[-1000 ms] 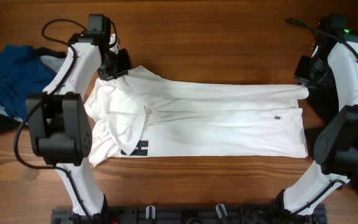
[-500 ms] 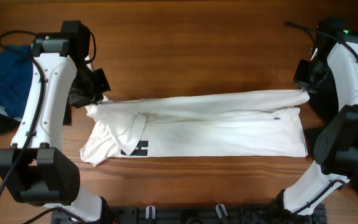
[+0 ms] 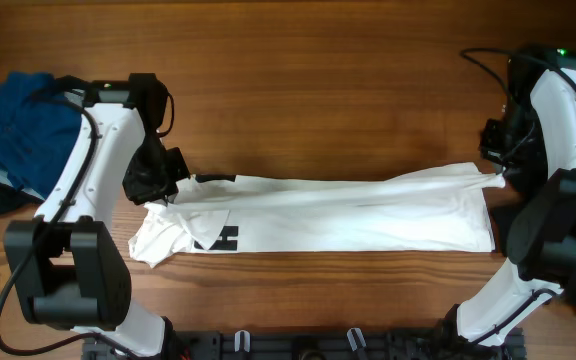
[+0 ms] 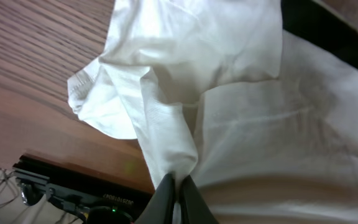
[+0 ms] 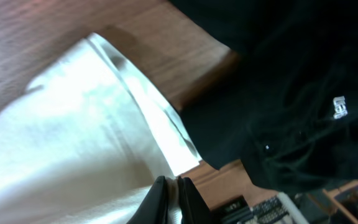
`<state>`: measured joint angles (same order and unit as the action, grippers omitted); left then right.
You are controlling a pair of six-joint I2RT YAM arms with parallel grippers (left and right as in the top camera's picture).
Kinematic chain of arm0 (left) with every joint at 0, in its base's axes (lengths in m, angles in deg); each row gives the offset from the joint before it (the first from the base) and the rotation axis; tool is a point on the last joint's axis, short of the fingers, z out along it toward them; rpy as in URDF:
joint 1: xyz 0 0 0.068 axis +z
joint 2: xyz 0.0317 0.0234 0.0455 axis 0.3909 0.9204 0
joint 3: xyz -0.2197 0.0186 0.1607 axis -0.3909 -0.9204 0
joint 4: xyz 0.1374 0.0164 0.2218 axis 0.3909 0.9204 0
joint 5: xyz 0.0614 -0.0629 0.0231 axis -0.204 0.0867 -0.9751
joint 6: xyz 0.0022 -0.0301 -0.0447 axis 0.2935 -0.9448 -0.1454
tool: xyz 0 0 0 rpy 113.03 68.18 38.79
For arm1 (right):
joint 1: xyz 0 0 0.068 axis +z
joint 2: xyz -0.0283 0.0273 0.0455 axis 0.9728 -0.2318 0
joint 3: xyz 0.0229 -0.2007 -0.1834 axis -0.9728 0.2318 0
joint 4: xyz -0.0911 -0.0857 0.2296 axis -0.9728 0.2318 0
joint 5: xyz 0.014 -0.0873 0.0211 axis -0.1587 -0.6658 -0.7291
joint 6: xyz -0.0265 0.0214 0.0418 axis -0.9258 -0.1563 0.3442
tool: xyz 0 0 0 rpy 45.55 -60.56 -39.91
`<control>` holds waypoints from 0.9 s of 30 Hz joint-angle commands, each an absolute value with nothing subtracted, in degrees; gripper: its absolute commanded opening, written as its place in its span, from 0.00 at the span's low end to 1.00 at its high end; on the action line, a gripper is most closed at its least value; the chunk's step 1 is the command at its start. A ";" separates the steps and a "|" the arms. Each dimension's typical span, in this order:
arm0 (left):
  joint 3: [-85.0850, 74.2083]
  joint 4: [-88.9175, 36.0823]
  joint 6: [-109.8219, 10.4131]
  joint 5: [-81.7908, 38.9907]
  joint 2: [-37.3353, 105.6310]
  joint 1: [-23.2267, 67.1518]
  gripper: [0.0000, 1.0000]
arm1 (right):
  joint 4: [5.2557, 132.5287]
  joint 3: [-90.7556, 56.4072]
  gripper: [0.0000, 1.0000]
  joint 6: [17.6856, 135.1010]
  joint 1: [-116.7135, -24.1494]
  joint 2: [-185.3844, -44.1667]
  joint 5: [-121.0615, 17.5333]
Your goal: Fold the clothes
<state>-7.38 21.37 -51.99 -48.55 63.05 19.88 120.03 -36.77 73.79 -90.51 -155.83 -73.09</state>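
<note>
The far edge of the white T-shirt (image 3: 338, 205) has come over toward the near side, so it now lies on the desk (image 3: 318, 80) as a narrow band, the lengthwise fold almost laid, I think, with the left end effector (image 4: 179, 186) pinched tight on its cloth and the right end effector (image 5: 169, 186) just starting to open.

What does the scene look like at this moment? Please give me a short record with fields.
garment: white T-shirt, lying as a long band across the table
print: black print, partly covered, near the shirt's left end
left gripper: shut on a shirt fold
right gripper: just starting to open at the shirt's edge
other clothes: blue garments at the table's left edge; black garment off its right edge
</note>
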 commanded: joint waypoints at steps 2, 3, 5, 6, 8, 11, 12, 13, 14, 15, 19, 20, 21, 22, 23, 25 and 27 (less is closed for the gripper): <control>-8.50 23.65 -52.93 -48.46 63.12 18.08 0.14 | 121.91 -36.38 0.36 75.52 -93.28 -156.18 -75.88; -8.50 25.00 -52.91 -48.44 63.12 18.08 0.15 | 121.88 -36.38 0.36 75.52 -93.55 -156.18 -75.88; -8.50 29.28 -52.73 -48.46 63.10 18.08 0.17 | 121.56 -36.38 0.35 75.54 -93.61 -156.18 -75.88; -8.50 30.62 -52.69 -48.46 63.10 18.08 0.18 | 121.32 -36.38 0.35 75.54 -93.61 -156.18 -75.82; -8.50 31.10 -52.47 -48.46 63.10 18.08 0.18 | 120.53 -36.38 0.35 74.58 -93.61 -156.18 -73.09; -8.50 26.09 -52.51 -48.46 63.10 18.08 0.16 | 118.72 -36.38 0.34 65.40 -93.59 -156.18 -60.15; -8.50 23.86 -52.53 -48.46 63.10 18.08 0.17 | 118.28 -36.38 0.34 63.63 -93.55 -156.18 -56.87; -8.50 21.63 -52.56 -48.46 63.10 18.08 0.17 | 118.15 -36.38 0.34 63.02 -93.48 -156.18 -55.34; -8.50 17.77 -53.47 -48.44 63.12 18.08 0.21 | 118.12 -36.29 0.35 62.67 -93.48 -156.18 -55.23; -8.50 15.95 -53.61 -48.44 63.12 18.08 0.26 | 117.60 -35.70 0.36 62.67 -93.50 -156.18 -55.27; -9.61 10.55 -53.61 -48.70 63.12 18.15 0.32 | 111.02 -27.63 0.52 62.45 -93.57 -156.18 -57.85; -10.66 9.13 -53.63 -48.90 63.14 18.35 0.32 | 108.68 -25.03 0.54 62.47 -93.61 -156.18 -57.83; -12.04 7.19 -53.63 -49.14 63.14 18.74 0.32 | 106.69 -23.02 0.56 62.54 -93.61 -156.18 -57.85; -13.79 4.26 -53.63 -49.99 63.27 19.31 0.33 | 105.27 -21.88 0.56 62.60 -93.61 -156.18 -57.87; -15.67 1.37 -53.65 -50.40 63.47 19.90 0.32 | 103.48 -20.97 0.56 62.62 -93.61 -156.18 -57.87; -19.82 -2.91 -54.17 -50.40 64.21 21.19 0.32 | 100.64 -19.41 0.59 62.40 -93.61 -156.18 -58.86; -23.93 -5.62 -54.52 -50.43 64.74 22.65 0.31 | 99.66 -18.08 0.68 62.47 -93.61 -156.18 -59.34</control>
